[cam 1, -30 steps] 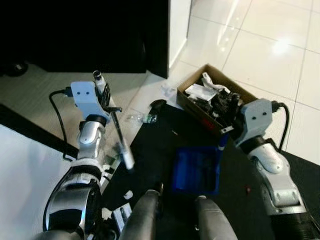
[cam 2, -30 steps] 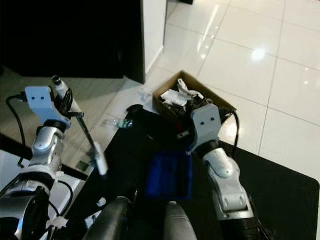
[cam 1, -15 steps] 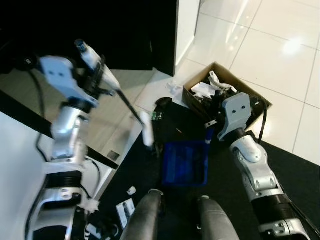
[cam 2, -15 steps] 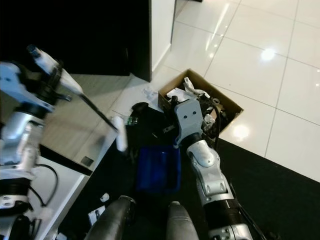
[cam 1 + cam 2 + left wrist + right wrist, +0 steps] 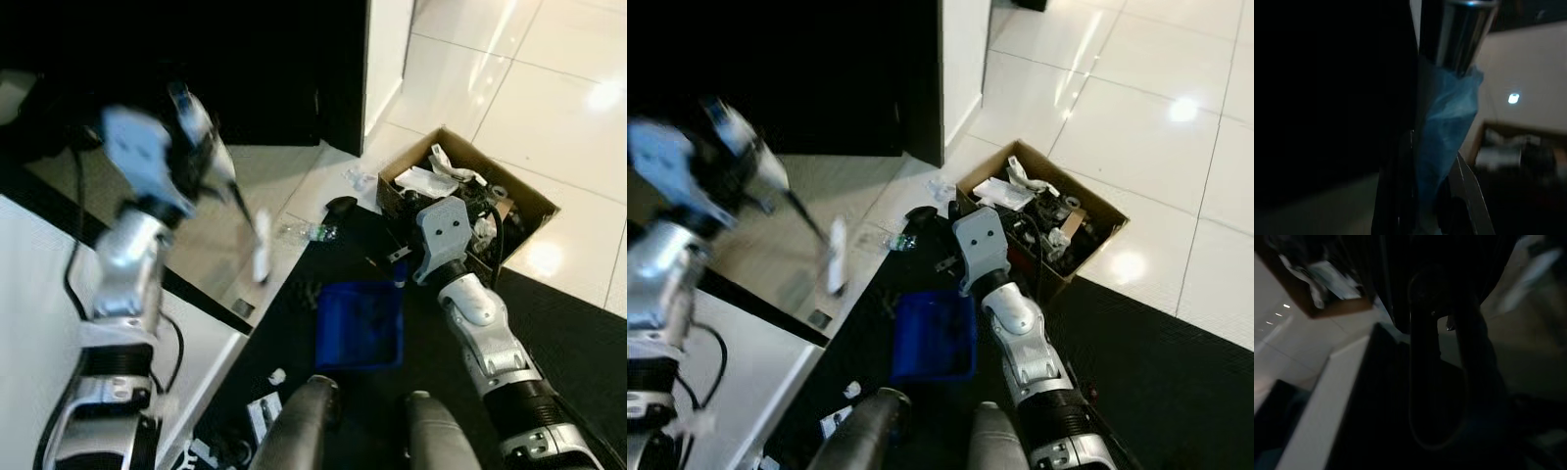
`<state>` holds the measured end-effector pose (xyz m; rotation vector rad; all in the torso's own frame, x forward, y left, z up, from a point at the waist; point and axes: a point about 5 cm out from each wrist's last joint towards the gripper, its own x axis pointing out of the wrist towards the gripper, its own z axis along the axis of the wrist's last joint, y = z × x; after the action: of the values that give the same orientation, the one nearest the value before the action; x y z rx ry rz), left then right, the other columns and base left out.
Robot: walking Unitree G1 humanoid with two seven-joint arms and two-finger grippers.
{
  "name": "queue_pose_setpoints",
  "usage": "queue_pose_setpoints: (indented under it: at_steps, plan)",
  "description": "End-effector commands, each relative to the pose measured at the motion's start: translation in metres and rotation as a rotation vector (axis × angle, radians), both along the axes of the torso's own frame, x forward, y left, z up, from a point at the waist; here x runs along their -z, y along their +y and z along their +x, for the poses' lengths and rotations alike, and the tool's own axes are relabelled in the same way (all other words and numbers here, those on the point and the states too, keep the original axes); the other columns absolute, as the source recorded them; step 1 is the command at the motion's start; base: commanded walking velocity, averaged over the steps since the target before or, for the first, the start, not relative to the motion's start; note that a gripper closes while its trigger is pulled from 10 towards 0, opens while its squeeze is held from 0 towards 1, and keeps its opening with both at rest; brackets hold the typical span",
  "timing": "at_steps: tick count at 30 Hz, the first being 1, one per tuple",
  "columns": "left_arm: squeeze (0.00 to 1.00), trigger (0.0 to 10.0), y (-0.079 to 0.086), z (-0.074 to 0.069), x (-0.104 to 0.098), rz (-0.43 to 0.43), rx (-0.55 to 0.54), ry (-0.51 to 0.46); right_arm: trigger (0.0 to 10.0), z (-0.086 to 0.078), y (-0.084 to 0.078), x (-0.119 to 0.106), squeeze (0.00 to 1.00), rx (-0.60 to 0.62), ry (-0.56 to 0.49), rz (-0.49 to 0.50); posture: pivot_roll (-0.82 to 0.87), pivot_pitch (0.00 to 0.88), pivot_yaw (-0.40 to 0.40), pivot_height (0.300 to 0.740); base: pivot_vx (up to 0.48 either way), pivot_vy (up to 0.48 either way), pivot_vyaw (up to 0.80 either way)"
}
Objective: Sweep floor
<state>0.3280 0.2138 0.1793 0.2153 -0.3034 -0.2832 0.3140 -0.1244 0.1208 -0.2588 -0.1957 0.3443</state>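
My left gripper (image 5: 206,166) is raised at the left, blurred, shut on the handle of a small brush. Its thin black rod slants down to a white head (image 5: 262,250) hanging above the pale floor. In the left wrist view the handle is a shiny metal tube with a blue wrap (image 5: 1449,127) between the fingers. My right gripper (image 5: 400,274) is shut on the handle of a blue dustpan (image 5: 360,325), which lies low over the black mat (image 5: 588,343) in front of my legs. The right wrist view is dark, with the looped dustpan handle (image 5: 1440,382) close up.
An open cardboard box (image 5: 529,201) full of rubbish stands behind the right arm. A plastic bottle (image 5: 309,232), a dark object (image 5: 340,205) and crumpled plastic (image 5: 355,177) lie at the mat's far edge. White scraps (image 5: 277,375) lie near my feet. A dark cabinet rises at the back left.
The camera has shifted, so the scene sits differently. My left arm has lifted and swung the brush out to the left. The dustpan stays in the right gripper.
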Motion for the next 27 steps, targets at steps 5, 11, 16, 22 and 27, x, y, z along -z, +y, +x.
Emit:
queue_pose_setpoints:
  at_steps: [5,11,16,22,27]
  plan:
    - [0.00,10.0,-0.009,0.002,0.016,0.011,-0.028,0.017,10.0,-0.002,-0.006,0.008,0.00,0.030,-0.005,-0.043,-0.05,0.245,0.119,0.740,0.000,0.000,0.00]
    - [0.00,10.0,-0.014,0.005,0.024,0.006,-0.013,0.019,10.0,-0.002,-0.010,0.012,0.00,0.053,-0.009,-0.045,-0.06,0.265,0.113,0.740,0.000,0.000,0.00]
    - [0.00,10.0,-0.027,0.011,0.033,-0.040,-0.039,0.035,10.0,0.001,-0.013,0.013,0.00,0.085,-0.025,-0.073,-0.07,0.274,0.108,0.740,0.000,0.000,0.00]
    - [0.00,10.0,-0.037,0.013,0.047,-0.047,-0.068,0.049,10.0,0.004,-0.015,0.014,0.00,0.097,-0.021,-0.065,-0.08,0.276,0.101,0.740,0.000,0.000,0.00]
    - [0.00,10.0,-0.035,0.015,0.055,-0.082,-0.093,0.079,10.0,0.006,-0.015,0.010,0.00,0.095,-0.033,-0.058,-0.09,0.283,0.087,0.740,0.000,0.000,0.00]
